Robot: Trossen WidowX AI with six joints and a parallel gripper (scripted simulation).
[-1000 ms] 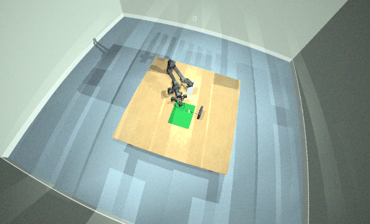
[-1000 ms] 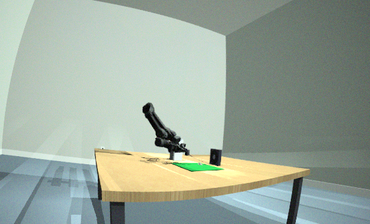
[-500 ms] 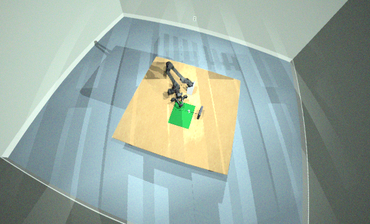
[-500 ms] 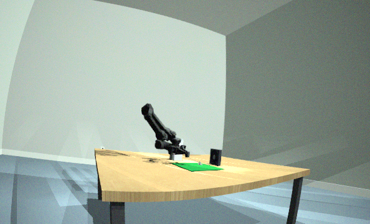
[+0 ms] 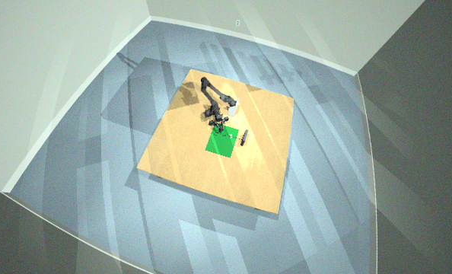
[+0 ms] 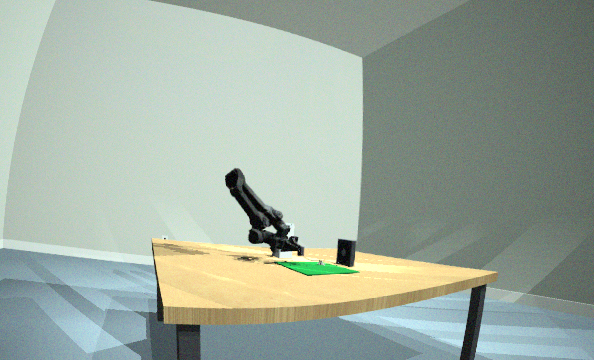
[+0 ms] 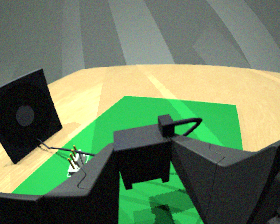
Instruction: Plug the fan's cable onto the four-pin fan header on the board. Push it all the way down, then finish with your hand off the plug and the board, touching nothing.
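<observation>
The green board (image 5: 220, 148) (image 6: 322, 270) (image 7: 211, 116) lies flat on the table. The four-pin header (image 5: 230, 135) (image 6: 321, 262) (image 7: 73, 169), white with gold pins, stands on it, left of my fingers in the wrist view. My gripper (image 5: 221, 130) (image 6: 301, 251) is shut on the black plug (image 7: 143, 159), held upright between the fingertips above the board's near part, apart from the header. A short black wire loop (image 7: 193, 122) comes off the plug's top. The fan's cable (image 7: 66, 149) runs from the fan past the header and behind the left finger.
The square black fan (image 5: 244, 138) (image 6: 346, 252) (image 7: 25, 116) stands upright on the wooden table (image 5: 180, 160) (image 6: 257, 295) beside the board, on the header's side. A white block (image 5: 232, 110) (image 6: 283, 254) is near the arm's base.
</observation>
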